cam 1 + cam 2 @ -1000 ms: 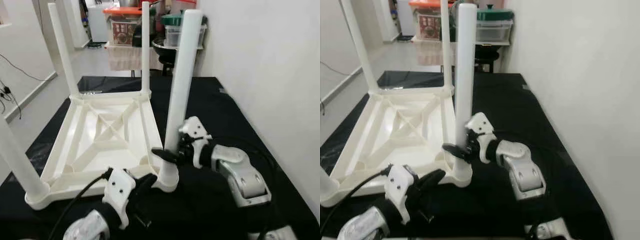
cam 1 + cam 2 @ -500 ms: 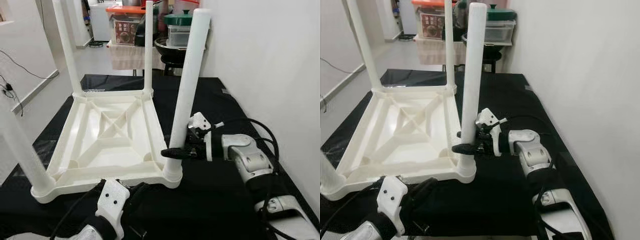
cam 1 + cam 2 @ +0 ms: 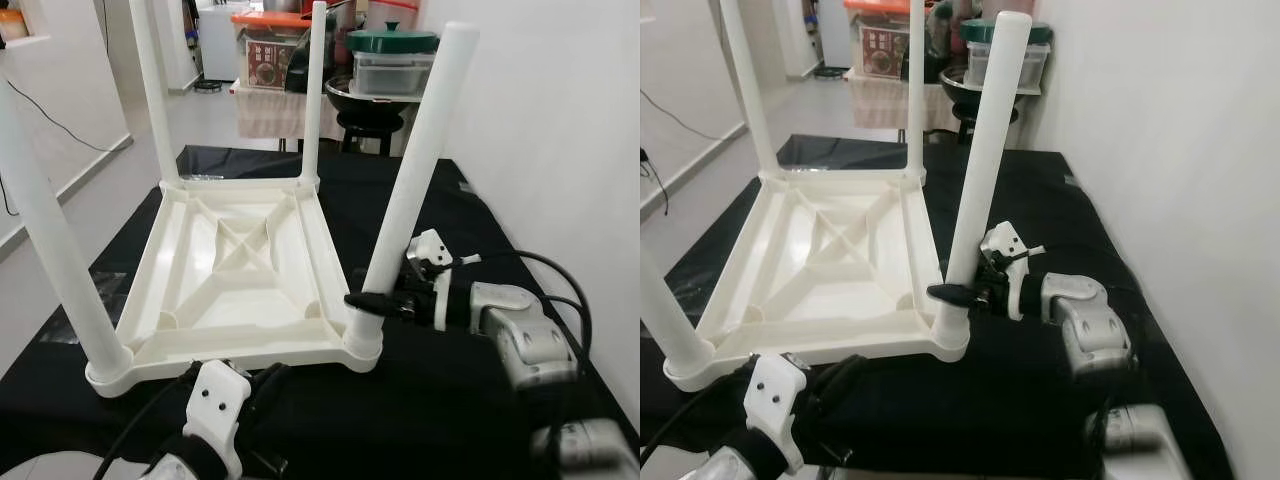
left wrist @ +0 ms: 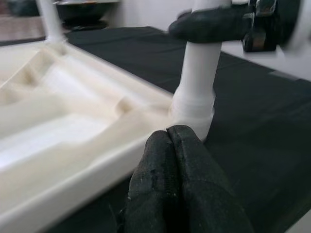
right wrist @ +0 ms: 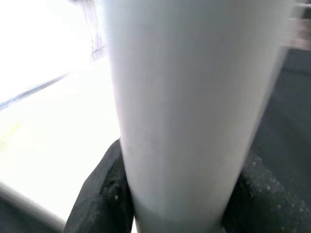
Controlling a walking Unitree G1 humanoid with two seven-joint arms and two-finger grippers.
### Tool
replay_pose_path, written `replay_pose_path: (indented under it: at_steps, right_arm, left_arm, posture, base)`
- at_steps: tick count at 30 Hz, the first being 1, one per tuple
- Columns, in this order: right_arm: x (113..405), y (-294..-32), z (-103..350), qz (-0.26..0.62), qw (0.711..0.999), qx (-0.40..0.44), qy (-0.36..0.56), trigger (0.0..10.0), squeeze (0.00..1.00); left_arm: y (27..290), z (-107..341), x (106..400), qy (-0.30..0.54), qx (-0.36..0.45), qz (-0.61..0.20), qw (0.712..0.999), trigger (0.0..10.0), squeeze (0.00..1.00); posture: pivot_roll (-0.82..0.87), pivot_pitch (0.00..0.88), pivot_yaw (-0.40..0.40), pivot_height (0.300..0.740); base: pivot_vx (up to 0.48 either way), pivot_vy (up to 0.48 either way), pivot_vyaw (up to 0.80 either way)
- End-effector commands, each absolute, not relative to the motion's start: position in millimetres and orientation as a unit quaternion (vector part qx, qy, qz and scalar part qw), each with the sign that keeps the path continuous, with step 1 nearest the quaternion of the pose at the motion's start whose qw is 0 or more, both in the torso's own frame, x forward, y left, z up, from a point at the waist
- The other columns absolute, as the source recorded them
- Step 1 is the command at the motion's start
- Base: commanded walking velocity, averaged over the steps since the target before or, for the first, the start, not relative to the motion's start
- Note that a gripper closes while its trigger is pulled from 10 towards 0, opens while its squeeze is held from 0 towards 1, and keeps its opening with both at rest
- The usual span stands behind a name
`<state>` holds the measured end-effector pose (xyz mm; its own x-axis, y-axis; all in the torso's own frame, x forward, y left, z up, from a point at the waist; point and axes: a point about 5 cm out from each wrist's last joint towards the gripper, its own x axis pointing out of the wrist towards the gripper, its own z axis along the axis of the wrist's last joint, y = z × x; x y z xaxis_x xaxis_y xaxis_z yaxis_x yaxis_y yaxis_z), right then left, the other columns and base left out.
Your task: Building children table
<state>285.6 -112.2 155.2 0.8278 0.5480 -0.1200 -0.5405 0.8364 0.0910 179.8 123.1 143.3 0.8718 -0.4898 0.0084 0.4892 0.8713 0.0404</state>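
- While the white table (image 3: 240, 270) lies upside down on a black mat (image 3: 440, 420) at frame centre, its legs point upward.
- Right gripper (image 3: 372, 301), right of centre, is clenched around the near-right leg (image 3: 410, 200) just above its socket; the leg tilts toward the upper right.
- Left gripper (image 4: 170, 165), at the lower edge, has its fingers pressed together, holding nothing, just beside the table's near corner.
- Storage boxes (image 3: 390, 65) stand at the upper centre.

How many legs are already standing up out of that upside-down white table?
4: near-left leg, far-left leg, far-right leg, and near-right leg, tilted, gripped low by the right gripper.
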Motion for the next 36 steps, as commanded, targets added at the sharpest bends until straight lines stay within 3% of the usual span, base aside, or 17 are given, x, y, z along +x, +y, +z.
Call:
replay_pose_path:
  at_steps: [1,4,9,10,11,12,13,14,23,24,25,31,33,36]
  right_arm:
    - [261.6,-103.7,128.3,0.249,0.949,0.046,0.186,0.0,0.0]
    - [254.5,-95.8,125.5,0.249,0.949,0.053,0.187,0.0,0.0]
    - [267.6,-95.9,124.5,0.269,0.947,0.004,0.175,0.0,0.0]
    - [269.7,-95.6,124.9,0.281,0.943,-0.002,0.175,4.2,0.0]
    - [269.7,-95.6,124.9,0.281,0.943,-0.002,0.175,4.2,0.0]
    - [272.1,-91.7,126.7,0.299,0.939,-0.002,0.169,10.0,0.0]
    - [273.7,-89.2,128.2,0.31,0.936,-0.002,0.164,10.0,0.0]
    - [276.9,-86.6,131.9,0.338,0.929,0.005,0.152,10.0,1.0]
    - [292.0,-97.7,162.9,0.393,0.916,-0.009,0.079,10.0,1.0]
    - [300.1,-106.3,173.9,0.414,0.909,-0.012,0.055,10.0,0.14]
    - [307.5,-114.6,181.2,0.443,0.895,-0.022,0.043,10.0,0.0]
    - [319.7,-125.7,189.1,0.498,0.865,-0.049,0.037,10.0,0.0]
    - [329.5,-130.0,197.8,0.56,0.825,-0.074,0.035,10.0,0.0]
    - [335.5,-132.5,204.2,0.593,0.801,-0.079,0.036,10.0,0.0]
  left_arm:
    - [122.0,147.5,178.2,-0.016,0.017,-0.265,0.964,10.0,0.0]
    - [121.3,146.8,178.4,-0.014,0.018,-0.273,0.962,10.0,0.0]
    - [118.3,145.5,180.0,-0.012,0.007,-0.299,0.954,10.0,0.0]
    - [117.9,145.4,180.0,-0.012,0.004,-0.302,0.953,10.0,0.0]
    - [117.9,145.4,180.0,-0.012,0.004,-0.302,0.953,10.0,0.0]
    - [117.2,145.5,180.2,-0.015,0.002,-0.3,0.954,10.0,0.0]
    - [116.6,145.5,180.4,-0.018,0.0,-0.298,0.954,10.0,0.0]
    - [116.2,145.6,180.8,-0.02,-0.001,-0.297,0.955,10.0,0.0]
    - [113.5,144.9,182.4,-0.022,-0.009,-0.301,0.953,10.0,0.0]
    - [112.7,144.6,182.9,-0.023,-0.011,-0.303,0.953,10.0,0.0]
    - [112.2,144.3,183.6,-0.023,-0.012,-0.305,0.952,10.0,0.0]
    - [111.7,144.0,185.0,-0.026,-0.015,-0.306,0.952,10.0,0.0]
    - [111.2,143.4,186.3,-0.029,-0.016,-0.305,0.952,10.0,0.0]
    - [110.8,143.0,186.9,-0.03,-0.016,-0.304,0.952,10.0,0.0]
  posture:
    - [0.02,0.036,-0.066,0.74]
    - [-0.01,0.021,-0.043,0.74]
    - [0.01,0.01,-0.057,0.74]
    - [0.01,0.01,-0.057,0.74]
    - [0.01,0.01,-0.057,0.74]
    - [0.01,0.005,-0.061,0.74]
    - [0.01,0.004,-0.061,0.74]
    - [0.02,0.003,-0.061,0.74]
    - [0.02,0.0,-0.068,0.74]
    - [0.03,0.0,-0.073,0.74]
    - [0.03,0.0,-0.073,0.74]
    - [0.04,0.0,-0.081,0.74]
    - [0.05,0.0,-0.093,0.74]
    - [0.06,0.0,-0.096,0.74]
  base:
    - [0.0,0.0,0.0]
    - [0.0,0.0,0.0]
    - [0.0,0.0,0.0]
    - [0.0,0.0,0.0]
    - [0.0,0.0,0.0]
    - [0.0,0.0,0.0]
    - [0.0,0.0,0.0]
    - [0.0,0.0,0.0]
    - [0.0,0.0,0.0]
    - [0.0,0.0,0.0]
    - [0.0,0.0,0.0]
    - [0.0,0.0,0.0]
    - [0.0,0.0,0.0]
    - [0.0,0.0,0.0]
